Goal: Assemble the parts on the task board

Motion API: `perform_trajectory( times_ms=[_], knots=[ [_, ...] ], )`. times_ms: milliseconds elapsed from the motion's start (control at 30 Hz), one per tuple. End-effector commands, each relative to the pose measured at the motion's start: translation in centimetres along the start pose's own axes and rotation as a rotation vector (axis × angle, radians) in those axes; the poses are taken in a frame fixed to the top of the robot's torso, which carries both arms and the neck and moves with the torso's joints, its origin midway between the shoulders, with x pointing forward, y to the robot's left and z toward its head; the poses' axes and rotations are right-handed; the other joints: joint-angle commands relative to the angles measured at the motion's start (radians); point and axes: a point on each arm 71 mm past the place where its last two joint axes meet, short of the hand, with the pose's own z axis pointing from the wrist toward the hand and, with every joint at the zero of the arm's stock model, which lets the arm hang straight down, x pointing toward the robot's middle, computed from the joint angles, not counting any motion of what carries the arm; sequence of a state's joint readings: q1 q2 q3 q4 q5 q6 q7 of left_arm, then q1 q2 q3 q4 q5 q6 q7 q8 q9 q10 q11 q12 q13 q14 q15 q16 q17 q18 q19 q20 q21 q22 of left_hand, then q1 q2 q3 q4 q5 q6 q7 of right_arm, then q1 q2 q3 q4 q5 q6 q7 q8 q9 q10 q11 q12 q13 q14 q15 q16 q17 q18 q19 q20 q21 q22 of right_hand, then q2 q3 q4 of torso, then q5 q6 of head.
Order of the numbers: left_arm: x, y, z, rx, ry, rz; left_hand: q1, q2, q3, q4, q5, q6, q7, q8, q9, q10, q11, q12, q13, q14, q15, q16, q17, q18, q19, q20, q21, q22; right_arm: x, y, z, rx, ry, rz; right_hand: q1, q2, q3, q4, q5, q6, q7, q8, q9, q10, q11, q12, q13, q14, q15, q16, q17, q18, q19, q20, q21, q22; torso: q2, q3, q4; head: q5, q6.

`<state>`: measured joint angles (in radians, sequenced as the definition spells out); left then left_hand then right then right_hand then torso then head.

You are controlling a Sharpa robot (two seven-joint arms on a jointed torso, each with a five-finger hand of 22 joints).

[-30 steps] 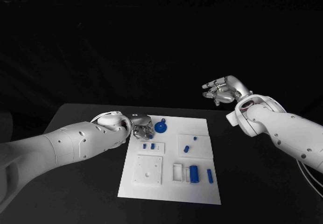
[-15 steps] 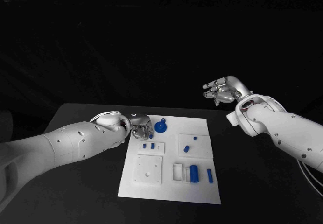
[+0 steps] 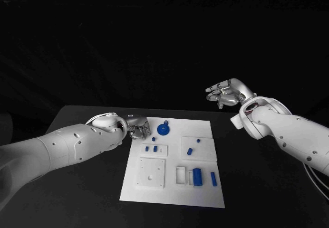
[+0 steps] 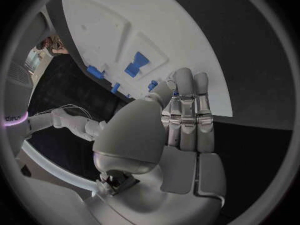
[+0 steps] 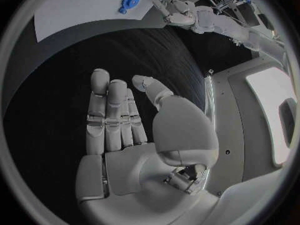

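Board [image 3: 171, 164]: white plate flat mid-counter [image 3: 82, 190], blue parts on it, round blue piece [image 3: 163, 128] at the far end.
Left hand [image 3: 139, 128]: low at the board's far left corner, fingers [image 4: 185, 110] curled and together, gripping nothing.
Right hand [image 3: 226, 93]: raised well off to the right, fingers [image 5: 111, 116] extended, empty.
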<state>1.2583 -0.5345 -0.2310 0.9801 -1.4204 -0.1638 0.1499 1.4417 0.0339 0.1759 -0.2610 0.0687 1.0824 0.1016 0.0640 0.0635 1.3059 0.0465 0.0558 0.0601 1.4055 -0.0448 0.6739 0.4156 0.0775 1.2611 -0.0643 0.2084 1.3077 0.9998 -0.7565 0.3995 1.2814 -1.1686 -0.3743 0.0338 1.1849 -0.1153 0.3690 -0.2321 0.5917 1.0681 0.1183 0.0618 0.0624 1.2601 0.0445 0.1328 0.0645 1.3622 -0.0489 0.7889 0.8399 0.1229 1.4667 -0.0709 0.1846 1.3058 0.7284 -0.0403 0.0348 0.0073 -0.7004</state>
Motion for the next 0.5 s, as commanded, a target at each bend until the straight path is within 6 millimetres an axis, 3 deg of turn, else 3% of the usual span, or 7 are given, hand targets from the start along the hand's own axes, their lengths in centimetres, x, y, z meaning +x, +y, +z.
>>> perform_trajectory(
  times_ms=[33, 100, 200, 367, 433, 500],
  knots=[
    [-1.0, 0.6, -0.4, -0.012, -0.087, -0.058, -0.002, -0.009, 0.006, -0.003, 0.002, 0.007, 0.007, 0.000, 0.002, -0.014, 0.003, 0.003, 0.000, -0.016, 0.003, 0.002, 0.000, 0.013, -0.013, 0.002, 0.005, 0.022, 0.5, 0.1, -0.1, -0.011, 0.062, -0.041, 0.023, 0.006, 0.007, -0.008, -0.064, 0.011, 0.004, 0.001, 0.002, -0.001, 0.008, -0.022, -0.002, 0.003, 0.009, 0.007, -0.001, 0.026, 0.033, 0.008, -0.001, 0.003, -0.001, -0.0004, 0.0003, -0.010, 0.004],
    [-1.8, 1.2, -0.7, -0.023, -0.130, -0.106, -0.020, -0.011, 0.005, 0.006, 0.016, 0.010, 0.010, -0.001, 0.001, -0.027, 0.007, 0.002, 0.000, -0.032, 0.008, -0.003, -0.002, 0.010, -0.031, 0.008, -0.002, 0.020, 0.6, 0.1, -0.3, -0.019, 0.087, -0.081, 0.041, 0.012, 0.004, -0.018, -0.131, 0.026, 0.000, 0.002, 0.002, 0.021, 0.003, -0.029, -0.001, 0.002, 0.008, 0.008, -0.002, 0.026, 0.031, 0.009, -0.001, 0.004, -0.002, -0.0011, 0.0006, -0.020, 0.008],
    [-3.1, 1.8, -1.3, -0.036, -0.186, -0.194, -0.048, -0.015, 0.009, 0.019, 0.029, 0.011, 0.011, -0.001, 0.001, -0.034, 0.008, 0.003, 0.000, -0.040, 0.011, -0.002, -0.005, 0.009, -0.033, 0.012, -0.013, 0.011, 0.9, 0.0, -0.6, -0.026, 0.135, -0.155, 0.050, 0.014, 0.002, -0.031, -0.161, 0.044, -0.003, 0.000, 0.002, 0.023, 0.008, -0.064, -0.002, -0.019, 0.013, -0.004, -0.013, 0.023, 0.006, 0.014, -0.013, 0.005, -0.004, -0.0025, 0.0039, -0.043, 0.007],
    [-5.2, 2.6, -2.6, -0.051, -0.265, -0.439, -0.076, -0.024, 0.022, 0.043, 0.022, 0.012, 0.017, -0.001, 0.001, -0.063, 0.021, 0.002, -0.001, -0.086, 0.028, -0.089, -0.057, 0.005, -0.063, 0.029, -0.080, -0.042, 1.9, -0.3, -1.5, -0.035, 0.199, -0.300, 0.041, 0.013, 0.012, -0.030, -0.227, 0.075, -0.009, 0.001, 0.002, -0.048, 0.026, -0.072, -0.005, -0.023, 0.024, -0.015, -0.039, 0.029, -0.001, 0.024, -0.026, -0.003, -0.006, -0.0034, 0.0012, -0.055, 0.007],
    [-5.8, 2.7, -3.1, -0.044, -0.278, -0.502, -0.098, -0.020, 0.015, 0.071, -0.008, 0.011, 0.018, -0.001, 0.002, -0.076, 0.025, 0.003, 0.000, -0.093, 0.036, -0.125, -0.079, 0.002, -0.070, 0.039, -0.113, -0.077, 2.2, -0.4, -1.9, -0.038, 0.206, -0.346, 0.038, 0.013, 0.017, -0.026, -0.240, 0.085, -0.012, 0.001, 0.002, -0.051, 0.026, -0.072, -0.005, -0.019, 0.025, -0.014, -0.047, 0.033, 0.006, 0.026, -0.030, -0.009, -0.007, -0.0048, 0.0007, -0.054, 0.008],
    [-6.4, 2.7, -3.6, -0.034, -0.290, -0.567, -0.129, -0.027, -0.005, 0.101, -0.019, 0.004, 0.017, -0.001, 0.001, -0.091, 0.031, 0.002, 0.000, -0.116, 0.048, -0.172, -0.103, -0.004, -0.085, 0.050, -0.145, -0.113, 2.7, -0.6, -2.4, -0.037, 0.219, -0.389, 0.035, 0.010, 0.013, -0.016, -0.291, 0.087, -0.015, 0.000, 0.002, -0.055, 0.026, -0.072, -0.005, -0.013, 0.025, -0.013, -0.054, 0.037, 0.018, 0.027, -0.034, -0.019, -0.008, -0.0067, -0.0022, -0.054, 0.009]
  ],
)
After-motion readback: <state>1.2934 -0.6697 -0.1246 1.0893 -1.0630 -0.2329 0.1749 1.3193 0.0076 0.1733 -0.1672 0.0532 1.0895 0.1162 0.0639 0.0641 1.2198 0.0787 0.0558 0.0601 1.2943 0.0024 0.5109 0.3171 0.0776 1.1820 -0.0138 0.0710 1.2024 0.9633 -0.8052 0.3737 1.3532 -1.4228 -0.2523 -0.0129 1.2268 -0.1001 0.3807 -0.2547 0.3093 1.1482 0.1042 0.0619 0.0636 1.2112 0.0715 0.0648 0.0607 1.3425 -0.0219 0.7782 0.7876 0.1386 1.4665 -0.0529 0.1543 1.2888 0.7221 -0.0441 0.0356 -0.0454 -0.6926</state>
